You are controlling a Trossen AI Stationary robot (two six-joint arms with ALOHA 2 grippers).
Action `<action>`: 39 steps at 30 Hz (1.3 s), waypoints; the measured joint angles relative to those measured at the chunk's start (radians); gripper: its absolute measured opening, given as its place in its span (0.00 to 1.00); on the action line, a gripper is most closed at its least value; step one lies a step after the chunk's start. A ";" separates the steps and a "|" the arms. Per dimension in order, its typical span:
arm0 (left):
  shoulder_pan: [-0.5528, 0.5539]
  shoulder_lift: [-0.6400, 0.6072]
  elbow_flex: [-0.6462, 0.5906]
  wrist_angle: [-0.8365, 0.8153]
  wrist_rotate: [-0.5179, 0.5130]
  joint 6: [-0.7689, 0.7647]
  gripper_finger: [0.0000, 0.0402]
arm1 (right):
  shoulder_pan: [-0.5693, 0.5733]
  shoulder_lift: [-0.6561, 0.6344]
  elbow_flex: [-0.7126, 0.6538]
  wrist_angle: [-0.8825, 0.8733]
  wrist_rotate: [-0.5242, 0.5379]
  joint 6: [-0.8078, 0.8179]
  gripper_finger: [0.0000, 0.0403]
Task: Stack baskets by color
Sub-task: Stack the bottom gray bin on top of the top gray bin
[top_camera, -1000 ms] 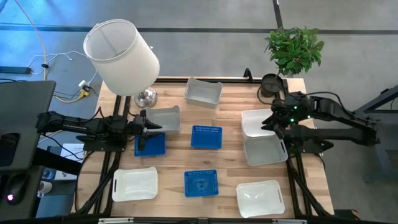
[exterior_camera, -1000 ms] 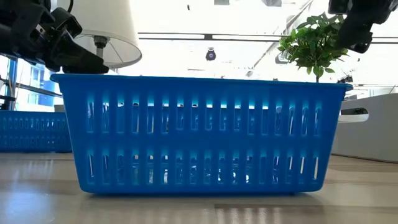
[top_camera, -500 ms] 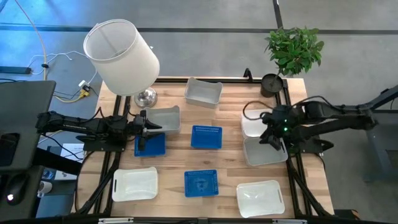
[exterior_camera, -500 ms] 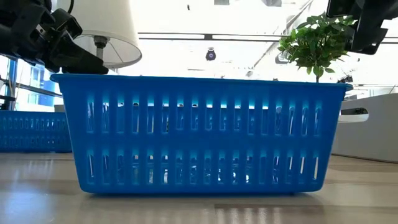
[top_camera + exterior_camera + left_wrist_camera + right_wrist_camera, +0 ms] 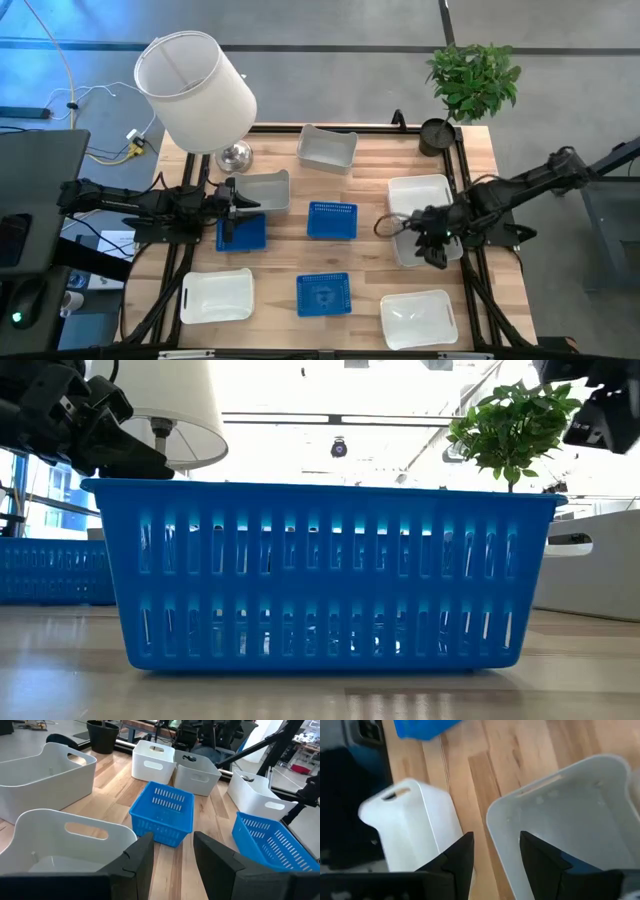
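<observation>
Low view is almost filled by one blue basket (image 5: 325, 575), so we see little of the table behind it. From above, the right gripper (image 5: 432, 250) covers the near edge of a grey basket (image 5: 425, 243), jaws spread, nothing held. The left gripper (image 5: 240, 205), also spread, hangs between another grey basket (image 5: 262, 192) and a second blue basket (image 5: 241, 232).

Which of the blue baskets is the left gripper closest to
The blue basket on the table's left side, right under the left gripper. The middle one and the front one lie farther off.
</observation>
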 joint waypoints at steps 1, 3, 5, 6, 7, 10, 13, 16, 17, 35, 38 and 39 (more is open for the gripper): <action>0.000 0.000 0.000 0.000 0.000 -0.001 0.32 | 0.020 0.014 0.000 0.000 0.010 0.004 0.36; 0.000 0.000 0.000 0.000 -0.001 -0.004 0.32 | 0.055 0.040 0.000 0.000 0.022 0.014 0.36; 0.000 0.000 0.000 0.000 -0.002 -0.020 0.32 | 0.089 0.063 0.000 0.000 0.043 0.022 0.36; 0.000 0.000 0.000 0.000 -0.002 -0.026 0.32 | 0.105 0.074 0.000 0.000 0.053 0.022 0.36; 0.000 0.000 0.000 0.000 -0.002 -0.028 0.32 | 0.120 0.084 0.000 0.000 0.065 0.022 0.36; 0.000 0.000 0.000 0.000 -0.003 -0.028 0.32 | 0.157 0.111 0.000 0.000 0.095 0.022 0.36; 0.000 0.000 0.000 0.000 -0.004 -0.028 0.32 | 0.185 0.137 0.000 0.000 0.129 0.022 0.36; 0.000 0.000 0.000 0.000 -0.004 -0.028 0.32 | 0.203 0.166 0.000 0.000 0.141 0.023 0.36; 0.000 0.000 0.000 0.001 -0.004 -0.028 0.32 | 0.207 0.175 0.000 0.000 0.141 0.029 0.36; 0.000 0.000 0.000 0.000 -0.003 -0.024 0.32 | 0.265 0.375 0.000 -0.116 0.134 0.139 0.36; 0.000 0.000 0.000 0.001 -0.003 -0.025 0.32 | 0.280 0.407 0.000 -0.158 0.134 0.172 0.36; 0.000 0.000 0.000 0.000 -0.003 -0.024 0.32 | 0.286 0.417 0.000 -0.170 0.133 0.183 0.36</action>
